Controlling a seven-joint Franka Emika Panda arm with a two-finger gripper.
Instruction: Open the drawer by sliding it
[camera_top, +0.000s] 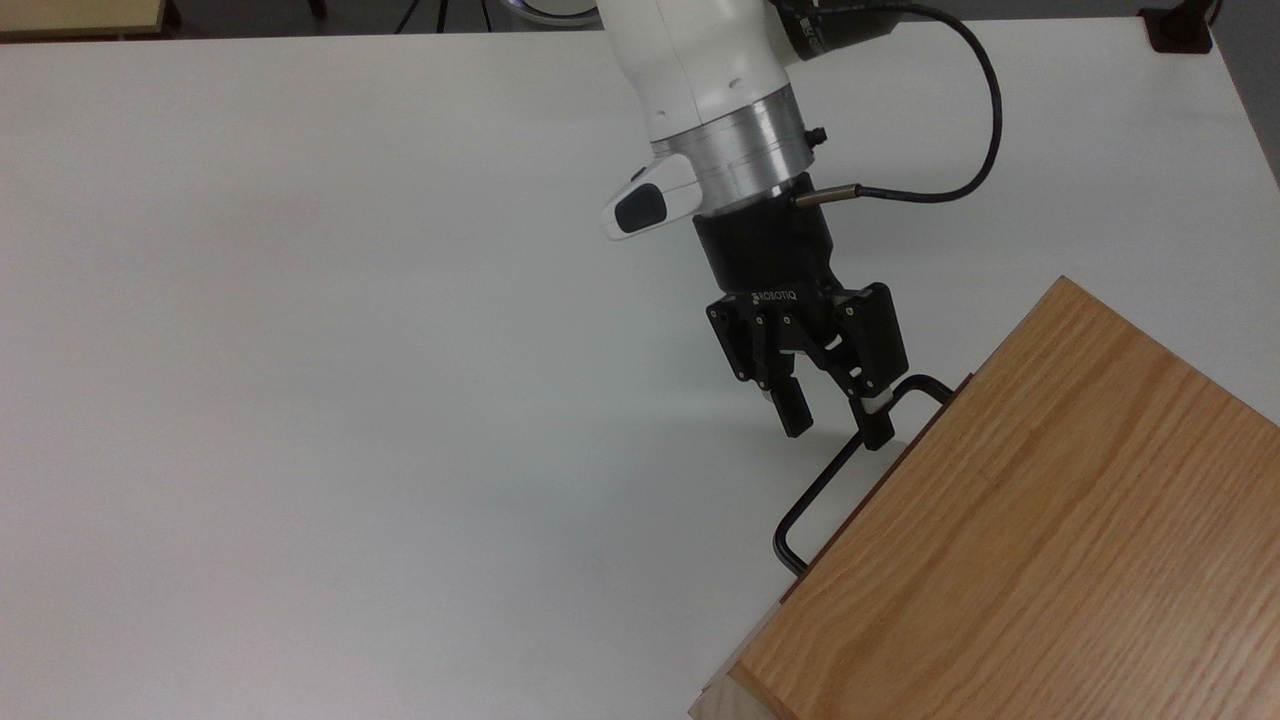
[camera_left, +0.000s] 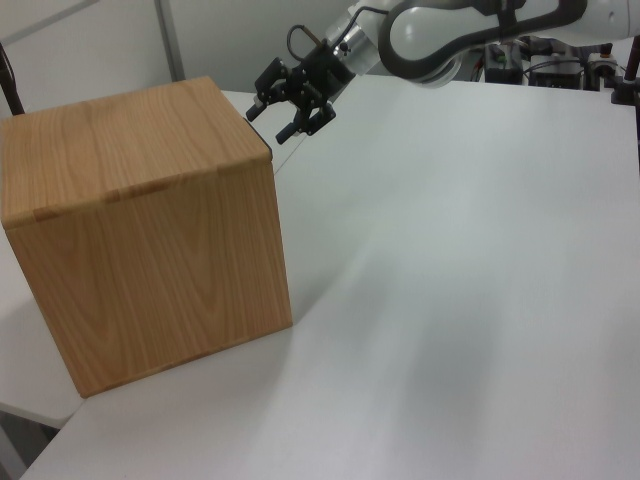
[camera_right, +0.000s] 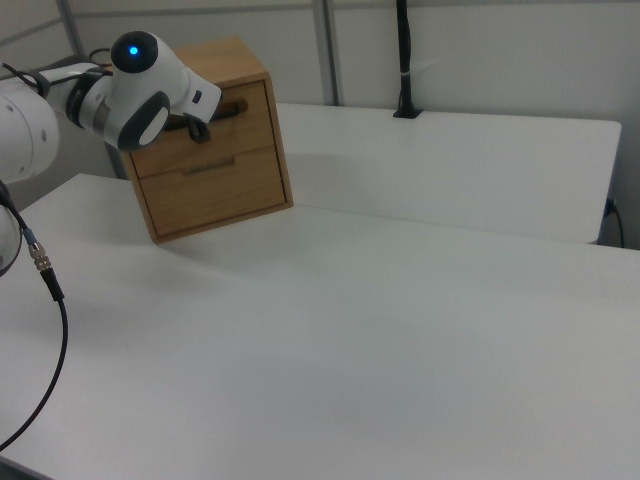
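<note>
At the cabinet's (camera_top: 1030, 530) front edge in the top view, the gripper (camera_top: 835, 425) hangs with fingers spread, released, holding nothing. One fingertip sits just left of the black handle (camera_top: 830, 480), the other over the bar's upper end. Right of the gripper: the drawer (camera_right: 215, 115), pushed in flush, top of the cabinet on the white table (camera_top: 300, 350).
</note>
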